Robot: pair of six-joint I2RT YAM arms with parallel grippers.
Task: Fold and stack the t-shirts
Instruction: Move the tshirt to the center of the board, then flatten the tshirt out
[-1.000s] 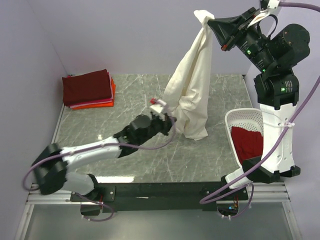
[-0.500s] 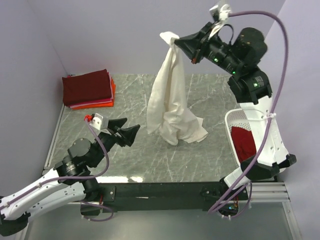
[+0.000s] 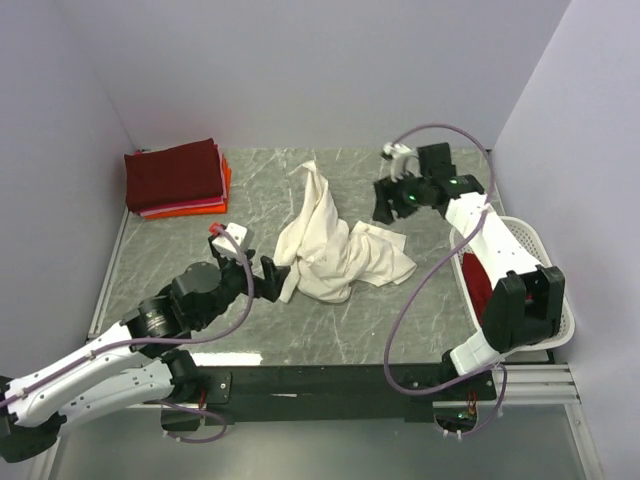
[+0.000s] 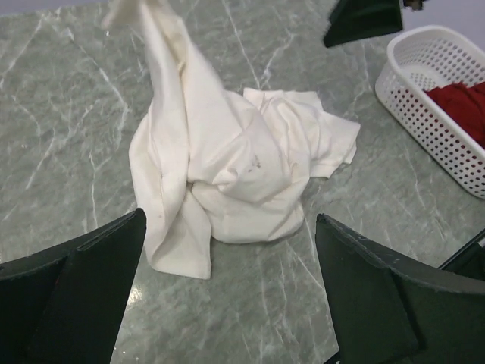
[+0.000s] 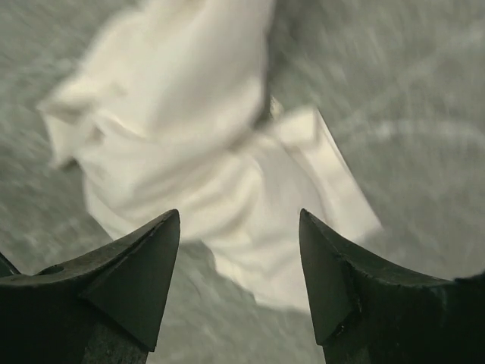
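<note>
Top external: the cream t-shirt (image 3: 335, 250) that was dangling from my right gripper (image 3: 384, 203) a second ago is now crumpled mid-table. That gripper and the left gripper (image 3: 275, 280) are both spread, holding nothing. Left wrist catches the red shirt (image 4: 464, 98) in the basket (image 4: 424, 121); right wrist only gets blurry cream cloth.

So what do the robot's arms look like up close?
The left arm and right arm are white with chunky black joints. The left gripper and right gripper are black, each with two wedge-shaped fingers. A purple cable loops along each arm, and tiny green lights glow on the right one.
</note>
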